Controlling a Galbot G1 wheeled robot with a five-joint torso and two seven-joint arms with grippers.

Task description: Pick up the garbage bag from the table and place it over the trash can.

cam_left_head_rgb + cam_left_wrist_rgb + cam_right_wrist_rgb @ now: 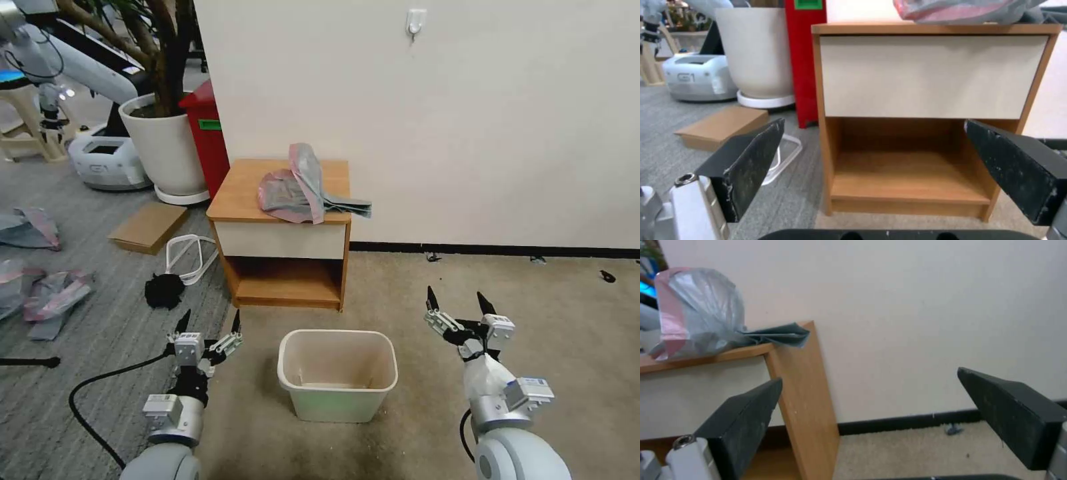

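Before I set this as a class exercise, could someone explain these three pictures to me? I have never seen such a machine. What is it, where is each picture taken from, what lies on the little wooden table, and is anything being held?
It is a wheeled robot with two arms. The wide picture comes from its head, looking down. The other two come from cameras on its wrists; the black wedges there are its fingers.

In the head view, the left gripper and the right gripper hang low on either side, both open and holding nothing.

On the small light-brown wooden table with a cream drawer front lies a crumpled thin grey plastic garbage bag with a pink band, one end sticking out past the table's edge. On the carpet in front stands the small cream plastic trash can, with no bag in it.
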